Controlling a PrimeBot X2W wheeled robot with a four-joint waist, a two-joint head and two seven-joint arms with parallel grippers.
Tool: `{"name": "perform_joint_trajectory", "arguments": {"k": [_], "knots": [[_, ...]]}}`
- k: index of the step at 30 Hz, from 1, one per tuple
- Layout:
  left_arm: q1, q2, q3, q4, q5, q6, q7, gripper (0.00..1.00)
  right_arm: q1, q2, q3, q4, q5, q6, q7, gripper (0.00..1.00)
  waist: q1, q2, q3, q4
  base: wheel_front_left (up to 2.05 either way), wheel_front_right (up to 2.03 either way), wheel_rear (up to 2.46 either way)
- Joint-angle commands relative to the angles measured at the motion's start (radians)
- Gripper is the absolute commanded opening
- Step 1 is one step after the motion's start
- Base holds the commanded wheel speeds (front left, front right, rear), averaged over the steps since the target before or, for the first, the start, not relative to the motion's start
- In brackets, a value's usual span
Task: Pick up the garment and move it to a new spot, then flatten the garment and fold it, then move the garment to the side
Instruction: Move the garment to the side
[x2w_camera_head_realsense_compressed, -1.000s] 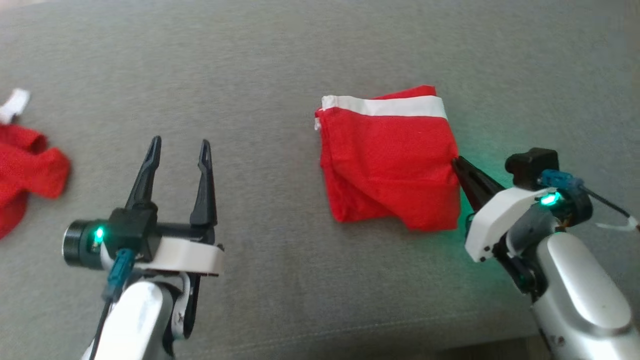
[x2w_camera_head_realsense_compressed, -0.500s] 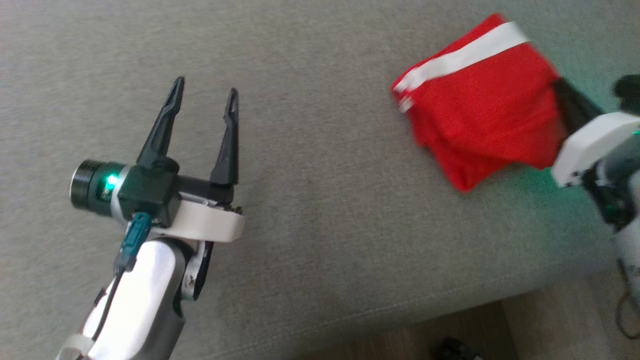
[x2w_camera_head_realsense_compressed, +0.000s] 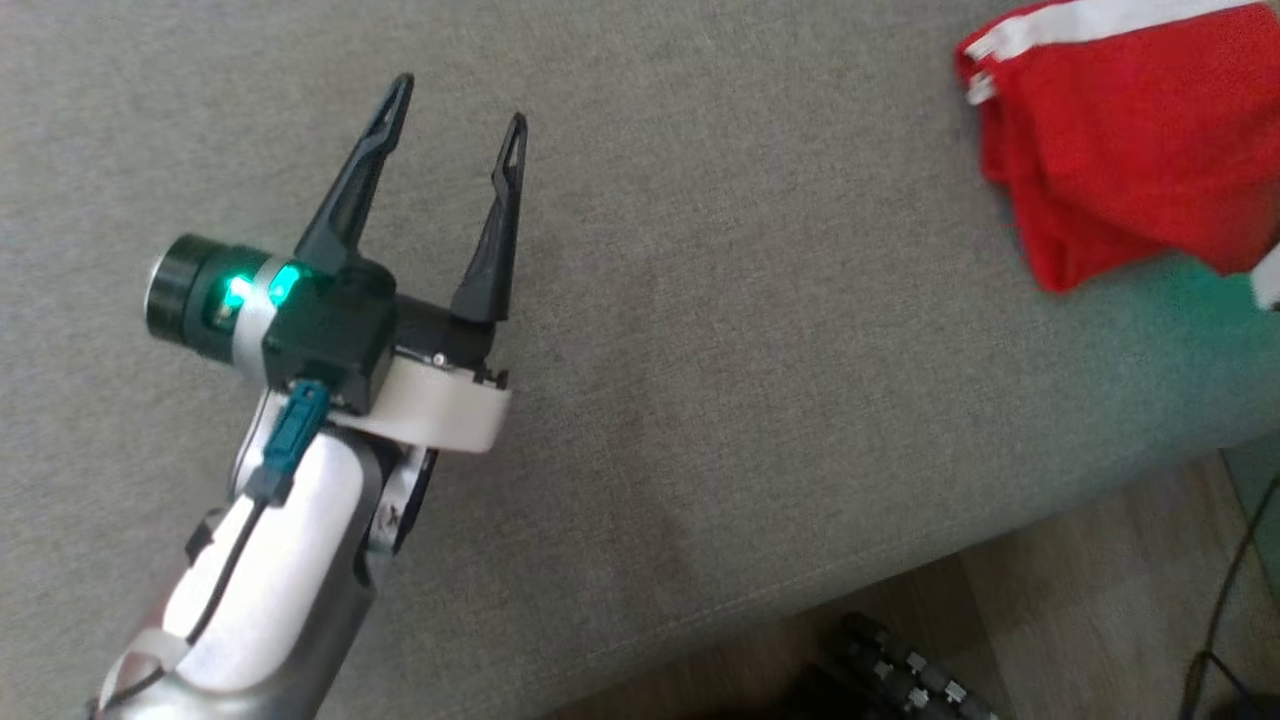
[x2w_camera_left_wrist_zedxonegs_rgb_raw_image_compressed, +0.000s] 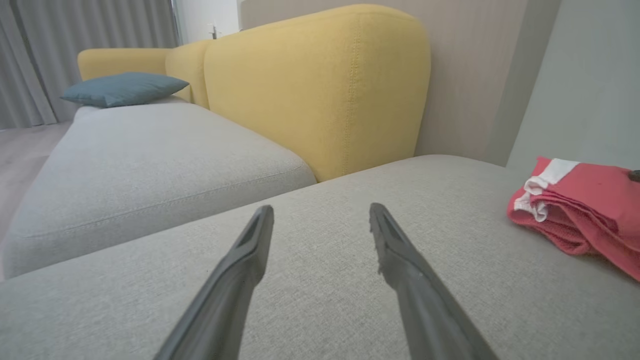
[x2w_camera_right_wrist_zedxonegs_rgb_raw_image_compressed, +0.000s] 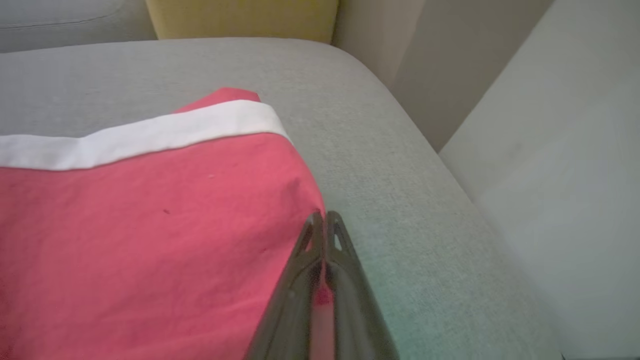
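Note:
The garment (x2w_camera_head_realsense_compressed: 1130, 140) is a folded red cloth with a white band, lying on the grey seat cushion (x2w_camera_head_realsense_compressed: 700, 300) at the upper right of the head view. My right gripper (x2w_camera_right_wrist_zedxonegs_rgb_raw_image_compressed: 324, 216) is shut on the garment's (x2w_camera_right_wrist_zedxonegs_rgb_raw_image_compressed: 150, 225) right edge, and red cloth shows between its fingers. My left gripper (x2w_camera_head_realsense_compressed: 458, 105) hovers open over bare cushion well to the left of the garment, with nothing between its fingers. In the left wrist view my left gripper (x2w_camera_left_wrist_zedxonegs_rgb_raw_image_compressed: 321, 209) points along the cushion and the garment (x2w_camera_left_wrist_zedxonegs_rgb_raw_image_compressed: 585, 210) lies at the far right.
The cushion's front edge (x2w_camera_head_realsense_compressed: 900, 560) runs close below, with wooden floor (x2w_camera_head_realsense_compressed: 1080, 620) and a dark cable (x2w_camera_head_realsense_compressed: 1225, 610) beyond it. A yellow backrest (x2w_camera_left_wrist_zedxonegs_rgb_raw_image_compressed: 320, 85) stands behind, a blue pillow (x2w_camera_left_wrist_zedxonegs_rgb_raw_image_compressed: 122, 87) lies on the neighbouring seat, and a pale wall (x2w_camera_right_wrist_zedxonegs_rgb_raw_image_compressed: 560, 165) rises to the right.
The head camera has swung, so the whole picture has shifted up and to the left. The garment, still held by the right gripper, now sits at the view's upper right corner.

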Motion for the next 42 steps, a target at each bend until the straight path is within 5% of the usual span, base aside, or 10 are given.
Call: {"name": "perform_joint_trajectory", "arguments": {"k": [1, 7, 10, 11, 23, 33, 42], "knots": [[-0.033, 0.021, 0.027, -0.04, 0.011, -0.003, 0.003, 1.0, -0.009, -0.035, -0.006, -0.022, 0.006, 0.003, -0.015, 0.0, -0.0001, 0.0, 0.02, -0.009, 0.0, 0.0, 0.0], [-0.066, 0.016, 0.009, -0.034, 0.02, -0.011, 0.004, 1.0, -0.022, -0.02, -0.082, 0.026, -0.051, 0.003, -0.035, 0.0, -0.0001, 0.0, 0.05, -0.008, 0.0, 0.0, 0.0], [-0.066, 0.011, 0.004, -0.024, 0.014, -0.013, -0.003, 1.0, -0.014, 0.01, -0.135, 0.036, -0.092, 0.003, -0.065, 0.87, -0.0001, 0.0, 0.043, -0.003, 0.0, 0.0, 0.0], [-0.064, 0.009, 0.003, -0.02, 0.011, -0.012, -0.006, 1.0, -0.008, 0.021, -0.154, 0.041, -0.112, 0.003, -0.072, 1.0, -0.0001, 0.0, 0.038, -0.001, 0.0, 0.0, 0.0], [-0.004, 0.004, 0.021, 0.014, -0.028, 0.014, -0.037, 1.0, 0.099, 0.169, -0.234, -0.109, -0.229, 0.003, -0.175, 1.0, -0.0001, 0.0, -0.062, 0.034, 0.0, 0.0, 0.0], [0.125, -0.006, 0.062, 0.031, -0.084, 0.071, -0.057, 1.0, 0.319, 0.343, -0.114, -0.469, -0.266, 0.003, -0.172, 1.0, -0.0001, 0.0, -0.205, 0.143, 0.0, 0.0, 0.0], [0.227, 0.009, 0.111, 0.042, -0.122, 0.114, -0.066, 1.0, 0.443, 0.398, -0.021, -0.615, -0.263, 0.003, -0.14, 1.0, -0.0001, 0.0, -0.296, 0.264, 0.0, 0.0, 0.0]]}}
